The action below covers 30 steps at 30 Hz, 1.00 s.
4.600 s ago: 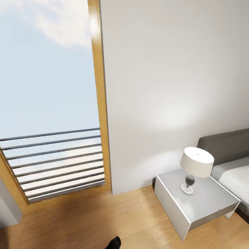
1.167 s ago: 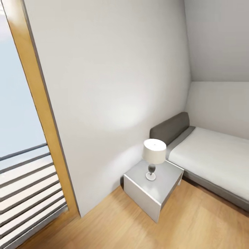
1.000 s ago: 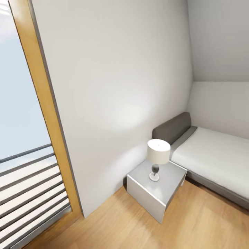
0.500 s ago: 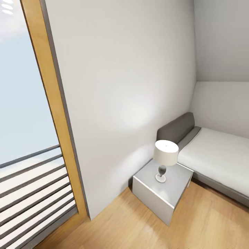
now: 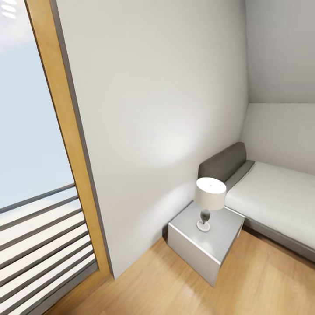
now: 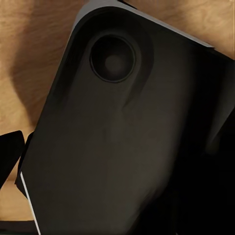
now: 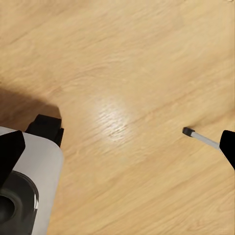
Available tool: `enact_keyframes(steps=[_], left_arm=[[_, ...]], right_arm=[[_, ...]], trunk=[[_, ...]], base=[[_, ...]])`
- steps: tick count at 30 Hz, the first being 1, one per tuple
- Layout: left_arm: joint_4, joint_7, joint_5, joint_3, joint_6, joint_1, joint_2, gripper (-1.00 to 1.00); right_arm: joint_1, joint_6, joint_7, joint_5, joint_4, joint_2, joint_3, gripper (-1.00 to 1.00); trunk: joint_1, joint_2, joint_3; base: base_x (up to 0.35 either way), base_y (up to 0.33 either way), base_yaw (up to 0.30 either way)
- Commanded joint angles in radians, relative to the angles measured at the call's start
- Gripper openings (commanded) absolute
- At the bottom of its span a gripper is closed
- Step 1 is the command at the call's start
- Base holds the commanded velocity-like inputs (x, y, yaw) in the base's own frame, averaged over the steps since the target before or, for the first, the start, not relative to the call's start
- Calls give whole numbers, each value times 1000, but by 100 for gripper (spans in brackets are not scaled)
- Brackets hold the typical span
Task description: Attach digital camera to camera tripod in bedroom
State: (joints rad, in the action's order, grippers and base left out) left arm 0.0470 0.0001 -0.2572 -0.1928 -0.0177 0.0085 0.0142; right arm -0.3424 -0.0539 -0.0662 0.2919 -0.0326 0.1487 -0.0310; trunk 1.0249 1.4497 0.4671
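The digital camera is out of view. In the right wrist view a thin silver rod with a black tip [image 7: 195, 135] lies low over the wood floor; it may be a leg of the camera tripod, but I cannot tell. My right gripper [image 7: 119, 149] hangs open over the floor, its dark fingertips [image 7: 10, 152] at both edges with nothing between them. The left wrist view looks at a dark rounded part of the robot [image 6: 117, 127] over wood floor, and the left gripper's state cannot be read. The bedroom corner shows in the head view.
A white nightstand [image 5: 192, 245] with a white-shaded lamp [image 5: 210, 194] stands by the wall. The low grey bed [image 5: 275, 201] runs along the right. A wood-framed tall window [image 5: 65, 131] with railing bars is at the left. Light wood floor [image 5: 262, 284] lies in front.
Over the past seconds the head view swung right from the window toward the bed, then slightly back left. Nothing has shifted in the last half second.
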Motion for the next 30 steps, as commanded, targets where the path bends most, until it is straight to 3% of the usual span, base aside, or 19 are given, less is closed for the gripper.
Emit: enact_keyframes(steps=[1, 13, 30], left_arm=[[2, 0, -4, -5, -1, 1, 1, 100], [2, 0, -4, -5, -1, 1, 1, 100], [2, 0, -4, -8, -1, 1, 1, 100]], right_arm=[[-1, -2, -3, 4, -1, 0, -3, 100], [-1, 1, -3, 4, -1, 2, -3, 100], [2, 2, -3, 7, -1, 1, -7, 100]], trunk=[[0, 0, 1], [0, 0, 1], [0, 0, 1]], base=[[143, 0, 0], [219, 0, 0], [15, -4, 0]])
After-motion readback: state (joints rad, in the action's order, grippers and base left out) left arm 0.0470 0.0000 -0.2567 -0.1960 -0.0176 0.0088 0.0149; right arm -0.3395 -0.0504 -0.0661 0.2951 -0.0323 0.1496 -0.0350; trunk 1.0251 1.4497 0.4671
